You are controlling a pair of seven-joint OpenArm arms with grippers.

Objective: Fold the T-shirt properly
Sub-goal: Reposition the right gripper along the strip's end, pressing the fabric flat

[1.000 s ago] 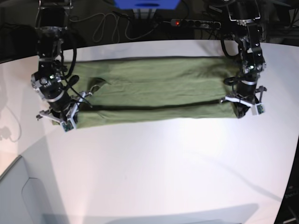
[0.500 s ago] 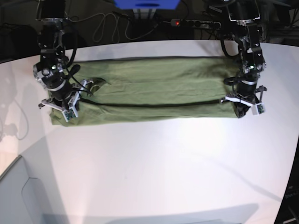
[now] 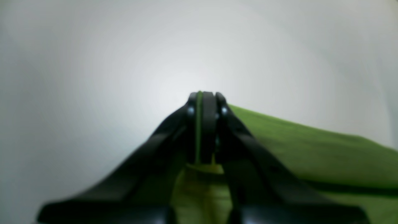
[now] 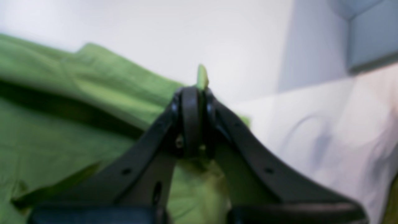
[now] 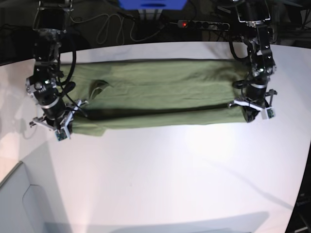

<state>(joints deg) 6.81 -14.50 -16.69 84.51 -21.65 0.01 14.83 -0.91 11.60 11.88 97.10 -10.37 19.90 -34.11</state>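
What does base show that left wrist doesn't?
Base only: the whole T-shirt folded into a long band across the table, the right gripper at its opposite end, cables and a power strip behind. Left wrist only: a thin sliver of green cloth pinched between shut jaws. Both: the left gripper holding the shirt's end over the white table.

The T-shirt (image 5: 160,94) is plain olive green with no print, reading brighter yellow-green in both wrist views, and a dark shadow line runs along its length where one layer overlaps another. It lies on a white table (image 5: 170,174) that turns pale grey at the lower left of the base view. Both grippers, left (image 5: 252,114) and right (image 5: 61,132), are black with silvery-white fittings, and at the top of the base view sit a blue box (image 5: 153,4) and a black power strip (image 5: 204,24) with a red light.
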